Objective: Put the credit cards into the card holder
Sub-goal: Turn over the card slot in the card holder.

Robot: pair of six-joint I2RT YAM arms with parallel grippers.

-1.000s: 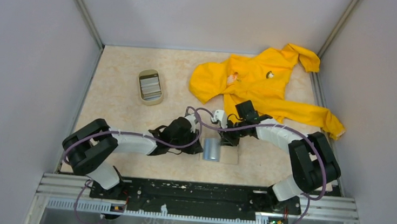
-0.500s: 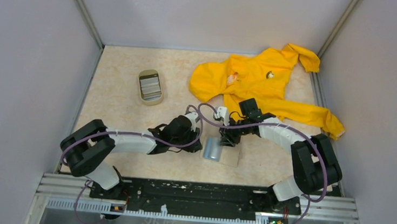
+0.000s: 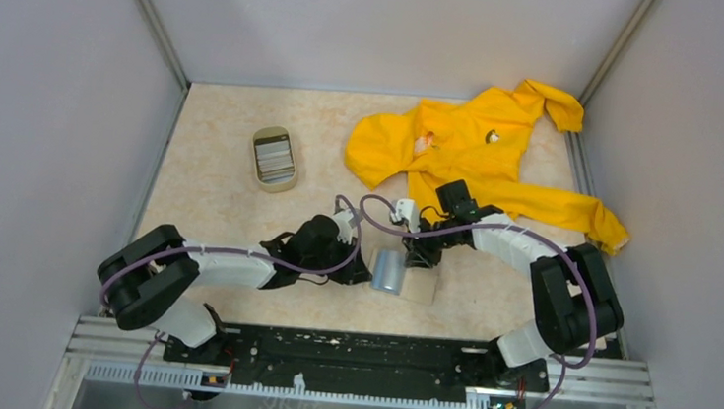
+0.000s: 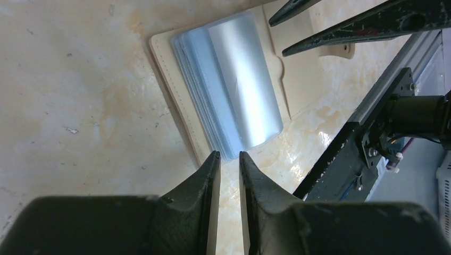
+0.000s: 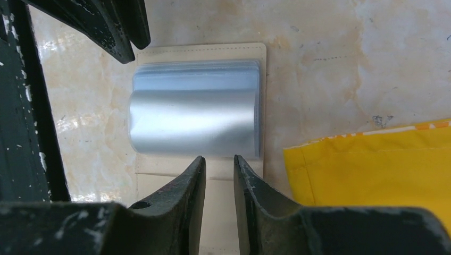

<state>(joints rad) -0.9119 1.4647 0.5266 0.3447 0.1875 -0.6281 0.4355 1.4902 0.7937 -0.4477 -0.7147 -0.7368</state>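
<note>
Top view, 12 o'clock = far wall. Just toward 6 o'clock from the middle of the table [image 3: 220, 202]: cream card holder [image 3: 420, 289], lying open and flat, with a stack of clear plastic sleeves [image 3: 388, 271] bowed up on its 9 o'clock half. Credit cards: cannot tell where from these views. At 10 o'clock from the holder, well apart: oval beige tray [image 3: 275, 133] with flat grey contents, too small to identify. At 1 o'clock: crumpled yellow garment [image 3: 472, 150], one edge near the holder in the right wrist view.

Left gripper [image 3: 360, 270] low at the holder's 9 o'clock edge. Fingers narrow, only a slit between them, nothing pinched. In own wrist view, tips just off a corner of the sleeve stack.

Right gripper [image 3: 420, 259] over the holder's 3 o'clock leaf, near its 12 o'clock edge. Fingers narrow too, gripping nothing. In own wrist view, tips over bare cream leaf just beside the sleeve edge; touching or not, cannot tell.
</note>
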